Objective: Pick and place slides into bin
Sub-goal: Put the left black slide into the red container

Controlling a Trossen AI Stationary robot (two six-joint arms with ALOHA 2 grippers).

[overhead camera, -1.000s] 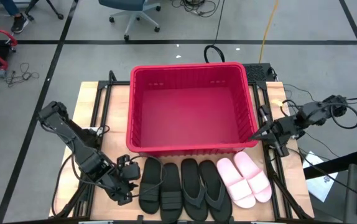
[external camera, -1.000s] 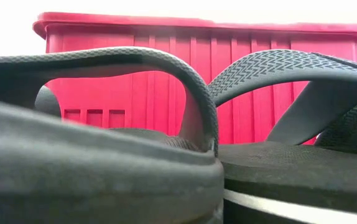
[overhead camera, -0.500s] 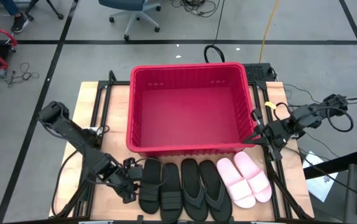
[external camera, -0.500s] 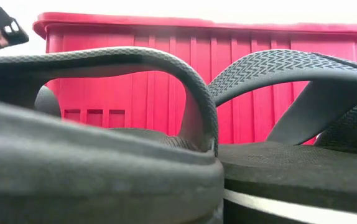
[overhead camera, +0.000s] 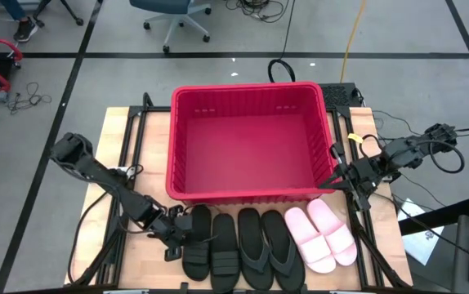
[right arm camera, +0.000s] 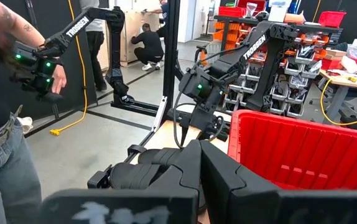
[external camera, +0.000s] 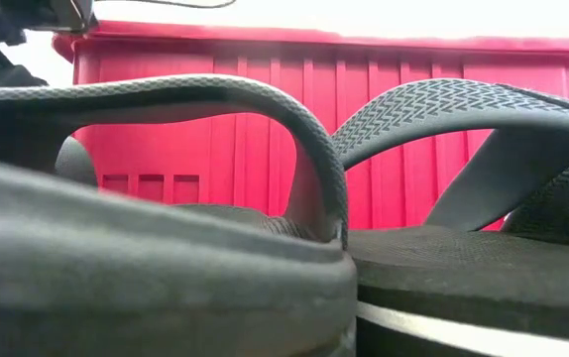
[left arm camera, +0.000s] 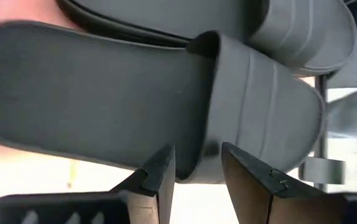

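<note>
Six slides lie in a row along the near edge of the table, just in front of the red bin, which stands empty at the table's middle. From left to right in the high view: two black wide-strap slides, two black flip-flops and two pink slides, each pair side by side.

The left gripper reaches in low from the table's left side and sits at the outer edge of the leftmost black slide. Its wrist camera shows the two fingers parted by a narrow gap, their tips right at the slide's sole edge beside the strap; whether they touch it cannot be told.

The right gripper hangs beside the bin's right wall, near its near-right corner, above the table and apart from the pink pair. Its fingers are drawn together with nothing between them.

From table height, black straps fill the foreground with the bin's slotted wall behind. Beyond the table, a person stands holding a controller.
</note>
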